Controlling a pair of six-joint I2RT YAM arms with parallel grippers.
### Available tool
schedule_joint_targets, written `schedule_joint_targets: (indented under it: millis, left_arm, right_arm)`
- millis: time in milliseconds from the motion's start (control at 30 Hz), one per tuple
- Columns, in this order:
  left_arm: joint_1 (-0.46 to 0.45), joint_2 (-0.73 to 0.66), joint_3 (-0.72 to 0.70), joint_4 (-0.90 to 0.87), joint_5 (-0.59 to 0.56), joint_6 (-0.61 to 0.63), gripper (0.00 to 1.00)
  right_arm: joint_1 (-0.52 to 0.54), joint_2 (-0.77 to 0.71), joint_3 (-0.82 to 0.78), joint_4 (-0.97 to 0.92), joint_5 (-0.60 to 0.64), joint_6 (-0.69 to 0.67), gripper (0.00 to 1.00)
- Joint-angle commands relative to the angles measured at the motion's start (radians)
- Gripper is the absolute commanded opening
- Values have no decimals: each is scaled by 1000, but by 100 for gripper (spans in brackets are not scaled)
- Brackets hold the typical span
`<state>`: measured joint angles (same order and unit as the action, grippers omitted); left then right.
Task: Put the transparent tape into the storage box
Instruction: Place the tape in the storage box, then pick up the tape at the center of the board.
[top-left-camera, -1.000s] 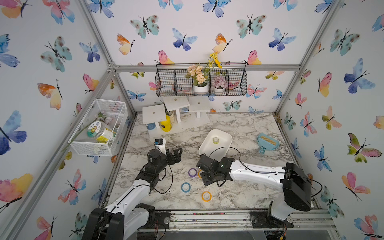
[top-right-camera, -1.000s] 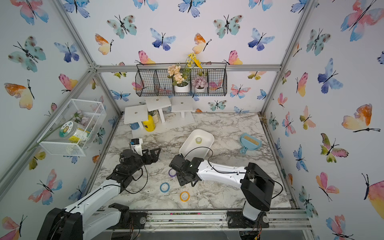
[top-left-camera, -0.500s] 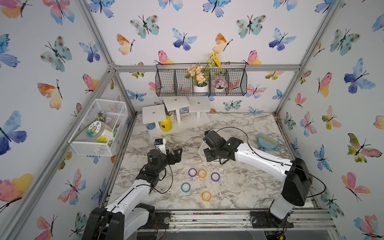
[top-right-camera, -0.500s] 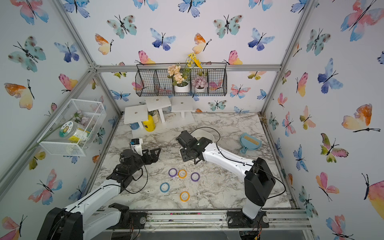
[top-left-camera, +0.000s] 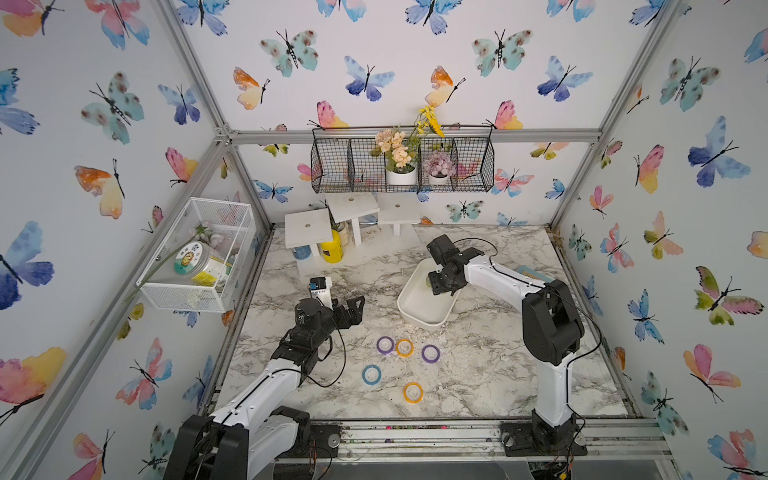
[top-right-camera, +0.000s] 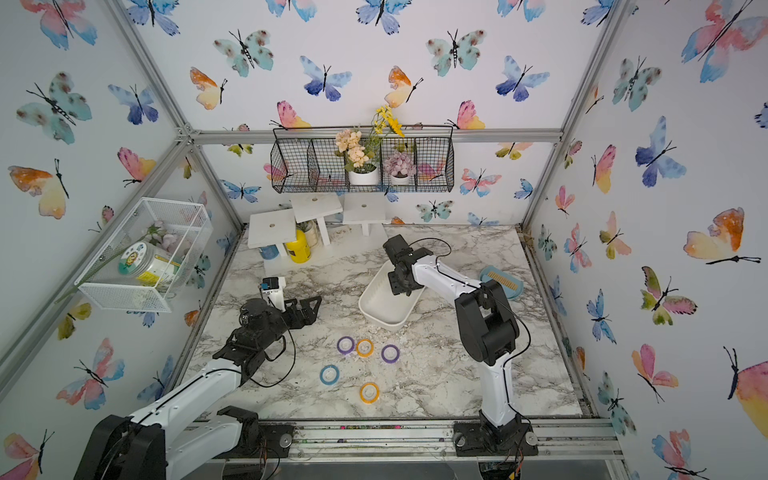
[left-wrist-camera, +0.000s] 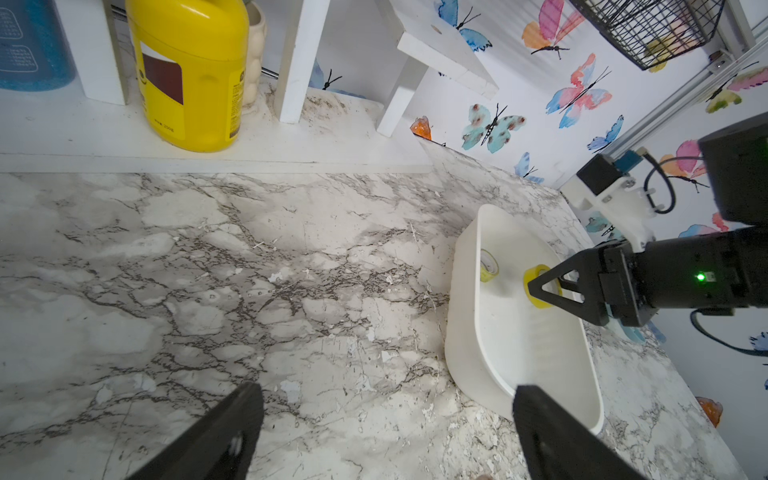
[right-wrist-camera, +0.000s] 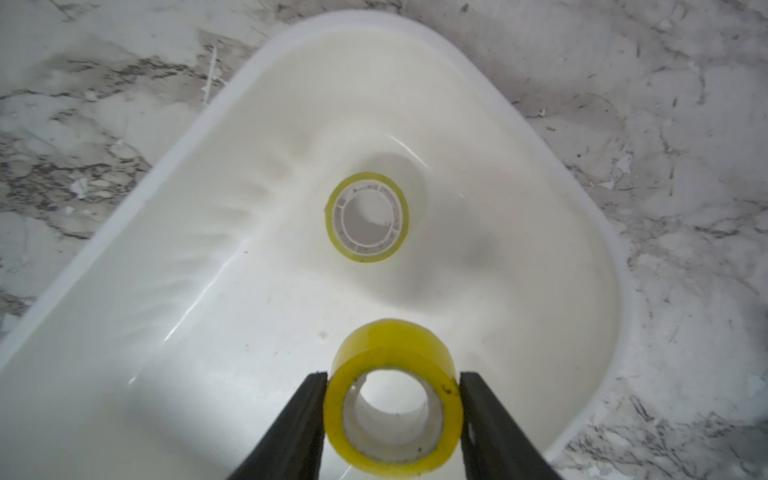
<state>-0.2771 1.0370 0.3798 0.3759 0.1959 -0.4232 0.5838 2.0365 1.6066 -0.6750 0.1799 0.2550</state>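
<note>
Two claws: right claw (right-wrist-camera: 393, 376) pinches transparent tape (right-wrist-camera: 392, 349) over storage box (right-wrist-camera: 166, 257).
And left claw (left-wrist-camera: 386, 390) spread wide above counter (left-wrist-camera: 208, 270).

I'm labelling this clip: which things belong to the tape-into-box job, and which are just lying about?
Job: right gripper, shut on a transparent tape roll; second transparent roll lying in the storage box.
Lying about: coloured tape rolls; yellow bottle; black wire basket; white mesh basket.
</note>
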Motion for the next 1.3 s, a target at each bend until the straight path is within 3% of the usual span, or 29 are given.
schedule_joint_targets:
  millis: [0, 667, 900, 1100, 1267]
  left_arm:
    - [-4, -5, 14, -10, -16, 4, 99]
    - [-4, -11, 14, -12, -15, 4, 99]
    - [-4, -11, 13, -9, -8, 6, 99]
    - [-4, -29, 16, -26, -5, 11, 99]
    - [-4, -40, 71, -129, -9, 35, 99]
  right_arm:
    - [-22, 12, 37, -2, -18, -37, 51]
    - [-45, 130, 102, -35, -19, -62, 54]
    - [-45, 126, 133, -60, -26, -63, 68]
    - [-45, 4, 89, -35, -78, -63, 69]
    - [-45, -214, -99, 89, -115, -62, 72]
